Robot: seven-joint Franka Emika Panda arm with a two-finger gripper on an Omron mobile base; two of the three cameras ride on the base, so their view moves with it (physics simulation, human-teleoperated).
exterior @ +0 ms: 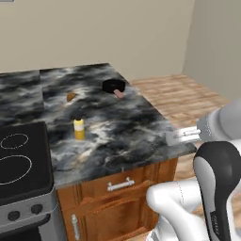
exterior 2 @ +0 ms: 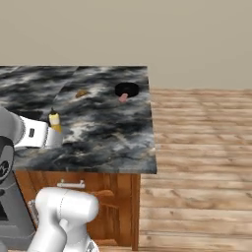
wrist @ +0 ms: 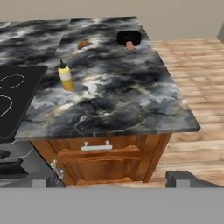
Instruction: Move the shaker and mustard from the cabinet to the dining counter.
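Note:
The mustard (exterior: 79, 129) (exterior 2: 54, 121) (wrist: 66, 77), a small yellow squeeze bottle with a dark nozzle, stands upright on the dining counter (exterior: 122, 127) (exterior 2: 108, 133) (wrist: 122, 105), left of its middle. My gripper (exterior: 181, 135) (wrist: 116, 181) hovers off the counter's front right corner, well apart from the bottle. It is open, with nothing between its fingers. In the right base view the gripper (exterior 2: 55, 138) sits just in front of the bottle. The shaker and the cabinet are out of view.
A black round dish (exterior: 114, 85) (wrist: 129, 37) with a pink item at its rim sits near the counter's far right edge. A small brown item (exterior: 71, 96) lies left of it. A black stovetop (exterior: 19, 160) adjoins the counter's left side. Wooden floor (exterior 2: 202, 162) spreads to the right.

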